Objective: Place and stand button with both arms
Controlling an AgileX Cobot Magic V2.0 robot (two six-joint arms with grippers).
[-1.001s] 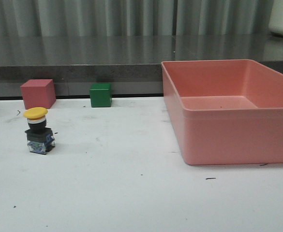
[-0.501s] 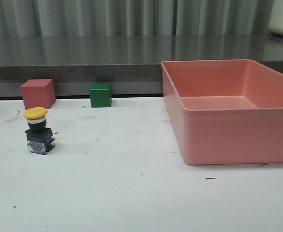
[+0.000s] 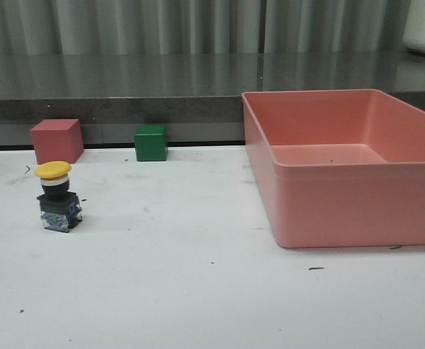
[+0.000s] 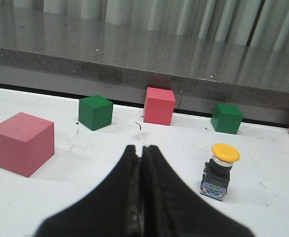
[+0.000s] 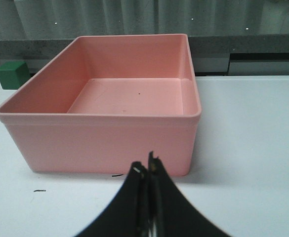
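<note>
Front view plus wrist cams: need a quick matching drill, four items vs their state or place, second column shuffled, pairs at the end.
Items:
1. button
2. pink bin
3. left gripper
4. green cube

States or places:
A. shut, holding nothing
B. empty, on the right side of the table
C. at the back edge of the table, between the pink cube and the bin
D. standing upright, yellow cap on top, on the left side

Pairs: 1-D, 2-B, 3-A, 4-C
</note>
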